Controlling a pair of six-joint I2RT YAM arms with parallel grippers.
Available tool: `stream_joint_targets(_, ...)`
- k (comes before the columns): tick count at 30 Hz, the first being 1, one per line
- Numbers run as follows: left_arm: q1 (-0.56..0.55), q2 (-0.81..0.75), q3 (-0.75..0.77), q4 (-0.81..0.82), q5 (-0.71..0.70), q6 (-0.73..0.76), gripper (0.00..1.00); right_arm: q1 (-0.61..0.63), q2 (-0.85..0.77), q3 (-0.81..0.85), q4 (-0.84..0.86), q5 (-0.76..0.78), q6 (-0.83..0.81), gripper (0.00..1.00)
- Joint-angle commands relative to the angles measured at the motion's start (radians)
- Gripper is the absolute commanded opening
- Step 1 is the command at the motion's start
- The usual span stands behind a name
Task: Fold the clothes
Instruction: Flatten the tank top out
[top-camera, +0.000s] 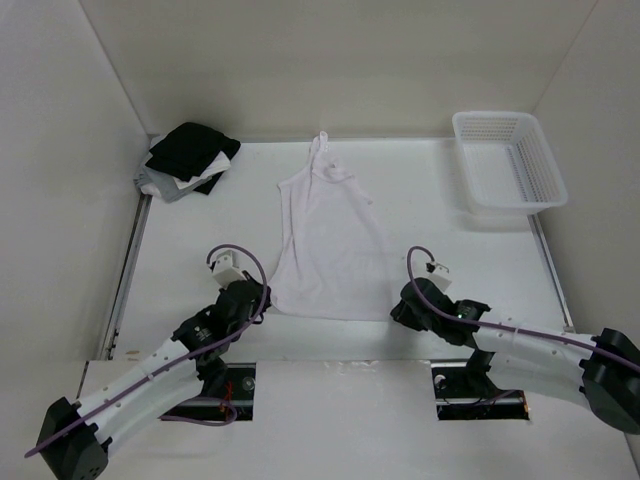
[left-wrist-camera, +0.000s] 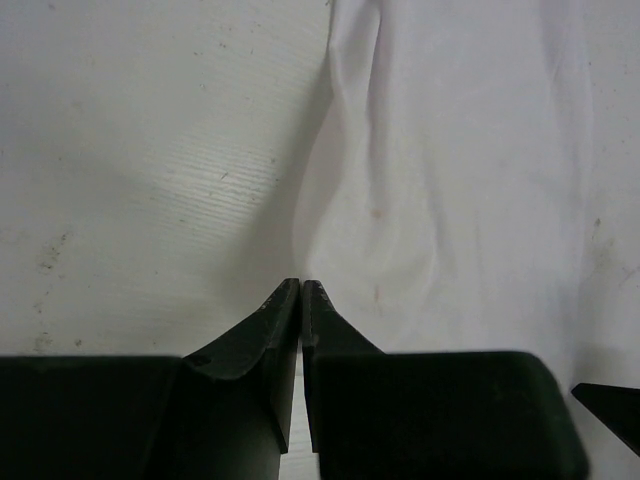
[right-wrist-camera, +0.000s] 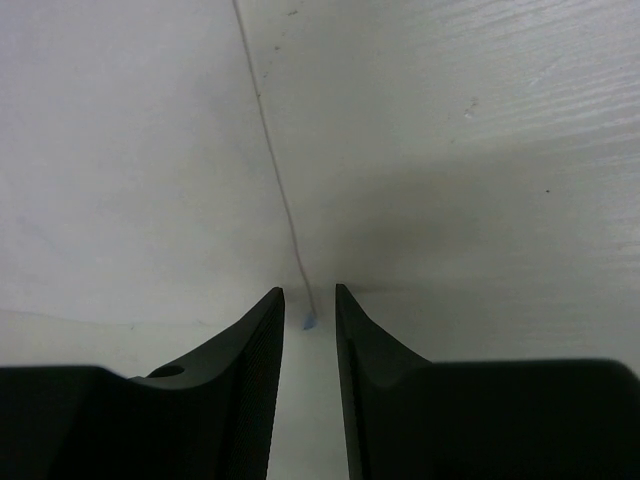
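Tank top (top-camera: 330, 235) is lying flat just ahead of both claws. Left gripper (left-wrist-camera: 301, 287) is pressing its jaws together at the hem corner, pinch unconfirmed. Right gripper (right-wrist-camera: 309, 292) is straddling the opposite edge, jaws narrowly apart.

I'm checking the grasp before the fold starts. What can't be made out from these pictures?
- Left wrist view: whether the shut left hand pinches the tank top; its own fingers cover the hem.
- Right wrist view: the blue speck inside the open right hand is too small to identify.
- Top view: how many garments the pile holds; they overlap.
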Motion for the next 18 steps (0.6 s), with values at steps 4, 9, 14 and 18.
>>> stream_joint_targets(4, 0.006, -0.014, -0.010, 0.044, 0.030, -0.012, 0.04, 0.023, -0.001, -0.007, -0.007, -0.042, 0.050, 0.30)
stream_joint_targets(9, 0.006, -0.008, -0.007, 0.061, 0.031, -0.009, 0.04, 0.021, 0.015, -0.026, 0.039, -0.066, 0.047, 0.24)
stream_joint_targets(14, 0.020, -0.011, 0.023, 0.075, 0.034, 0.000, 0.03, 0.008, -0.040, -0.029, 0.070, -0.021, 0.043, 0.03)
stream_joint_targets(18, 0.034, -0.035, 0.111, 0.092, 0.016, 0.047, 0.02, 0.011, -0.200, 0.058, 0.044, 0.068, -0.041, 0.00)
